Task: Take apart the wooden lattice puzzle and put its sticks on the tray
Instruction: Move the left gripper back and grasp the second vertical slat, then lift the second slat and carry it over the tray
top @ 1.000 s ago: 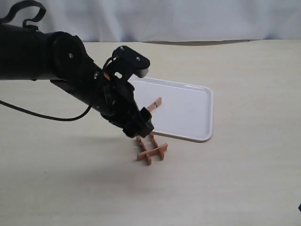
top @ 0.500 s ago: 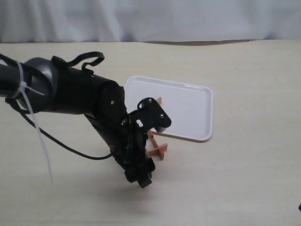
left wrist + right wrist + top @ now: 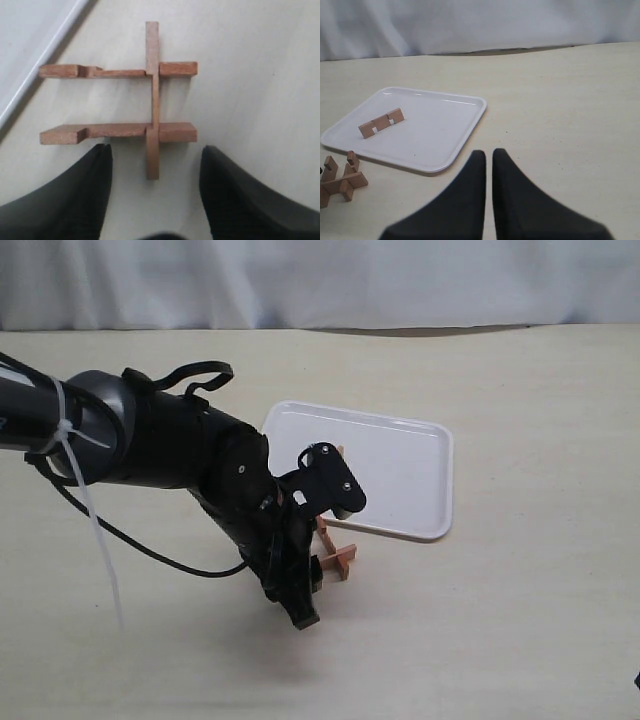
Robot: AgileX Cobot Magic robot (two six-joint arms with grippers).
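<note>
The wooden lattice puzzle (image 3: 152, 100) lies on the table close to the tray's near edge, as three interlocked reddish-brown sticks: two parallel bars and one crossing them. My left gripper (image 3: 154, 151) is open, its fingertips on either side of the crossing stick's end and touching nothing. In the exterior view the left arm covers most of the puzzle (image 3: 340, 558), and the left gripper (image 3: 303, 605) is low on its near side. One loose notched stick (image 3: 381, 122) lies on the white tray (image 3: 445, 140). My right gripper (image 3: 489, 152) is shut and empty, off to the side of the tray.
The tray's rim (image 3: 35, 52) runs close beside the puzzle. The tray (image 3: 410, 475) sits mid-table. A black cable and a white zip tie (image 3: 95, 530) hang from the left arm. A pale curtain closes off the far table edge.
The left arm swung down from above the puzzle to its near side and lowered toward the table. In the last half second it edged slightly toward the puzzle. The puzzle stayed put.
</note>
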